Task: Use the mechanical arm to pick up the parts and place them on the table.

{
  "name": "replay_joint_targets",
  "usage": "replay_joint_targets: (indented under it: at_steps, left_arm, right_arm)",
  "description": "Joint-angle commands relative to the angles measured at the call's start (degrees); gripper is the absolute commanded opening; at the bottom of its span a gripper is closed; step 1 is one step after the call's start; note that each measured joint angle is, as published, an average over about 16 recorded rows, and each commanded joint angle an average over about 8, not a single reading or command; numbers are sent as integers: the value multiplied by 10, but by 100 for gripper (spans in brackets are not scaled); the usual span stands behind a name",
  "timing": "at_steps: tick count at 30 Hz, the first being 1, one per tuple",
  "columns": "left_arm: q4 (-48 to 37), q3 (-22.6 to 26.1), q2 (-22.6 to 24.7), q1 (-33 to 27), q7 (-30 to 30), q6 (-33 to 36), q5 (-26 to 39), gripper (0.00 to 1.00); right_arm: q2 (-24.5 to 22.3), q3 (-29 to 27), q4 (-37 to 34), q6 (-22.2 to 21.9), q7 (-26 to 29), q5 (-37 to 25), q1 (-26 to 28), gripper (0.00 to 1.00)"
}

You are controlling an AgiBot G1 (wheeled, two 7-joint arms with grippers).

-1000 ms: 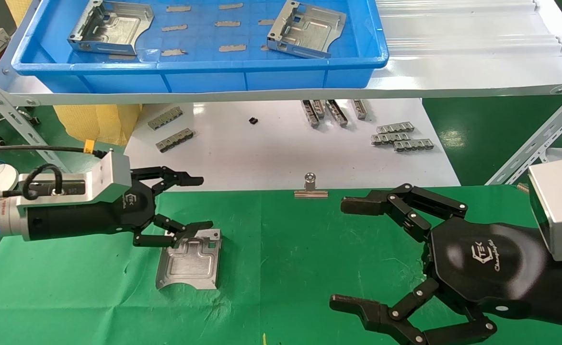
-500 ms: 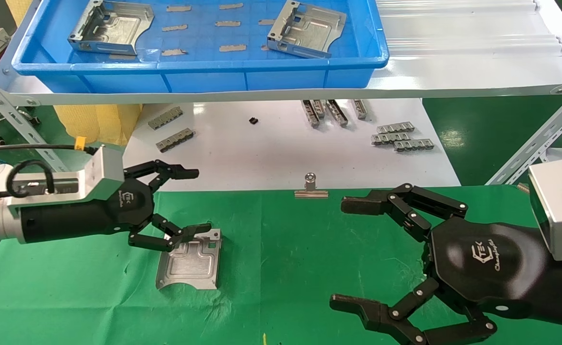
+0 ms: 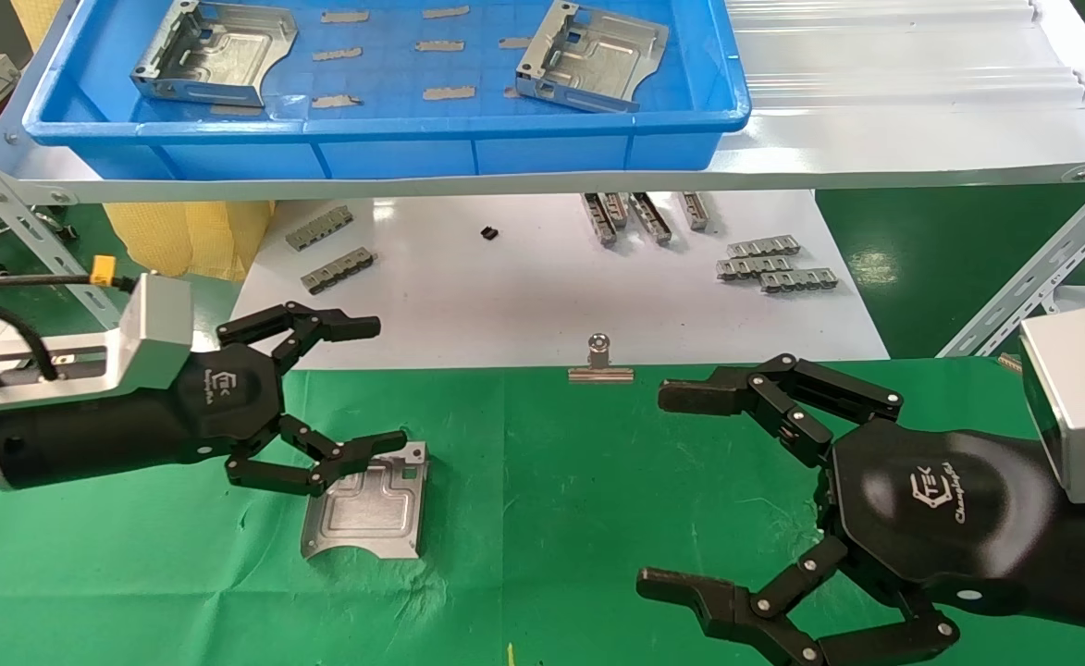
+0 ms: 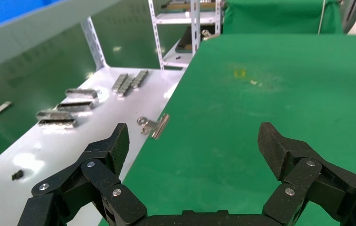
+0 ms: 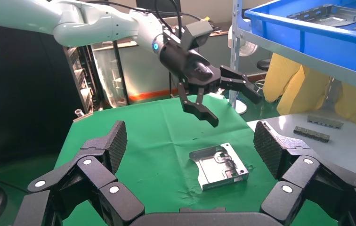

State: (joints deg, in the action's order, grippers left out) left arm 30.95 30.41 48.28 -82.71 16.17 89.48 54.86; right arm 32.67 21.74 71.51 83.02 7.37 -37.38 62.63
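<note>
One silver-grey part point(image 3: 366, 504) lies flat on the green-cloth table point(image 3: 551, 481); it also shows in the right wrist view point(image 5: 219, 165). My left gripper point(image 3: 380, 382) is open and empty. It hovers well above the part's far edge, with its lower finger over that edge. It shows in its own view point(image 4: 195, 141) and in the right wrist view point(image 5: 233, 108). My right gripper point(image 3: 667, 490) is open and empty over the cloth to the right point(image 5: 191, 141). Two more parts point(image 3: 214, 51) point(image 3: 593, 55) lie in the blue tray point(image 3: 385, 125) on the shelf.
A white sheet point(image 3: 524, 296) behind the cloth holds several small grey slotted strips point(image 3: 773, 264). A silver binder clip point(image 3: 600, 363) point(image 4: 153, 125) grips the cloth's far edge. The tray's shelf overhangs the white sheet. A slanted metal strut point(image 3: 1032, 277) stands at the right.
My left gripper has opened wider and moved up. The part stays flat on the cloth. The right arm has not moved.
</note>
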Motion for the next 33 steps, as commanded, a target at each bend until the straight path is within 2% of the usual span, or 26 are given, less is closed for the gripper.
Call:
replay_joint_targets:
  at_steps: [1,33]
  left_arm:
    - [24,-8,-7,12,-15,-2,-7,100]
    - [401,-135,-125,199,-253,-36,-122,100]
  right_arm:
    - [0,0,0,0,0,0,0,100]
    - [0,0,0,0,0,0,0,100]
